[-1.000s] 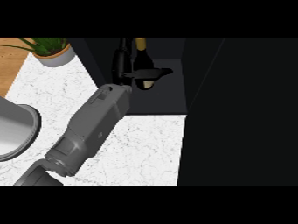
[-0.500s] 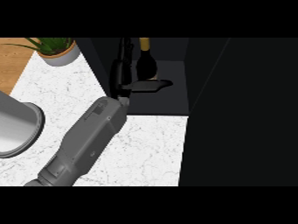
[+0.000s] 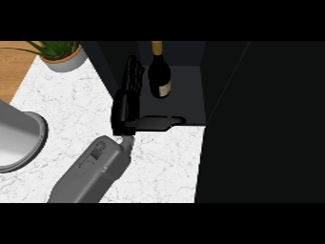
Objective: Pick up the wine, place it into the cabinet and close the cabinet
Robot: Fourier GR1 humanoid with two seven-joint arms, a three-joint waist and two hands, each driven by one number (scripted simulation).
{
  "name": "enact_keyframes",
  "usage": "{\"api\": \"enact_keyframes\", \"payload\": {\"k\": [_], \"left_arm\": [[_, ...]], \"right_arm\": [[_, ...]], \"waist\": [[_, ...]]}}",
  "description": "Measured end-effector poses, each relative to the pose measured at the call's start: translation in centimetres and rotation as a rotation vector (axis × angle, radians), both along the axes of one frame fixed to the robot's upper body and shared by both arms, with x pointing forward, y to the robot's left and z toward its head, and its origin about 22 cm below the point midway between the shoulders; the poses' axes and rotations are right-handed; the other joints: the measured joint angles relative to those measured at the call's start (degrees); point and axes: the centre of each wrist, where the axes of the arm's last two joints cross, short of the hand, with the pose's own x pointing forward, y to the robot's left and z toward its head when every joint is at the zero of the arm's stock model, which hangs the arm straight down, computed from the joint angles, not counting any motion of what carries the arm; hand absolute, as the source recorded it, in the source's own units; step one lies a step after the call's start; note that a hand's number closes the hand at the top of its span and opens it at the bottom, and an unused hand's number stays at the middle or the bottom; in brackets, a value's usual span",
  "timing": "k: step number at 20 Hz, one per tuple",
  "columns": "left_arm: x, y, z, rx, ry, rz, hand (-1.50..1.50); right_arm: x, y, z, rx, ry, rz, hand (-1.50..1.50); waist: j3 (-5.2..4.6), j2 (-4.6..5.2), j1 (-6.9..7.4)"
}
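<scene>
Your left hand [image 3: 126, 102] reaches up from the grey forearm [image 3: 91, 171] into the mouth of the dark cabinet [image 3: 186, 81]. Its fingers [image 3: 131, 76] lie straight and pressed together, pointing away from you, and the thumb [image 3: 161, 121] sticks out to the right across the cabinet floor. The hand holds nothing.

The wine bottle [image 3: 159, 71] stands upright inside the cabinet, just to the right of your fingers and beyond the thumb. From this angle you cannot tell whether the fingers touch the glass or sit a little clear of it. The bottle's pale label faces you and its neck runs toward the top of the view.

To the right of the hand, the cabinet door [image 3: 270, 124] fills that side as a broad dark panel, standing open. Left of the hand and forearm, a grey metal pot [image 3: 6, 133] rests on the white marble counter [image 3: 161, 167]. Farther off, up and left of the fingers, a potted plant [image 3: 58, 55] sits at the counter's edge.

Your right hand does not show.
</scene>
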Motion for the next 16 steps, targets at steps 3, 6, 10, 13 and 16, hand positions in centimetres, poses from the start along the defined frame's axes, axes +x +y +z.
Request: {"api": "enact_keyframes", "payload": {"k": [3,6,10,13,16], "left_arm": [[-2.7,0.3,-0.5,-0.014,-0.001,-0.013,-1.50],[-5.2,1.1,-0.5,-0.029,-0.009,-0.013,-1.50],[-8.9,1.1,-0.4,-0.046,-0.024,-0.019,-1.50],[-10.4,1.9,-0.7,-0.043,-0.032,-0.013,-1.50],[-11.8,3.1,-0.7,-0.035,-0.027,0.006,-1.50]], "right_arm": [[-0.1,0.0,0.0,-0.002,-0.001,0.004,-1.50],[-0.1,0.3,-0.2,0.008,-0.001,0.008,-1.50],[-0.1,0.5,0.0,-0.021,0.018,0.033,1.50],[-0.3,0.5,-0.1,-0.096,0.031,0.104,1.50],[-0.6,1.1,-0.3,-0.161,0.059,0.222,1.50]], "waist": [[0.00,0.07,-0.11],[0.00,0.19,-0.30],[-0.01,0.30,-0.35],[0.01,0.37,-0.61],[-0.01,0.35,-0.49]]}}
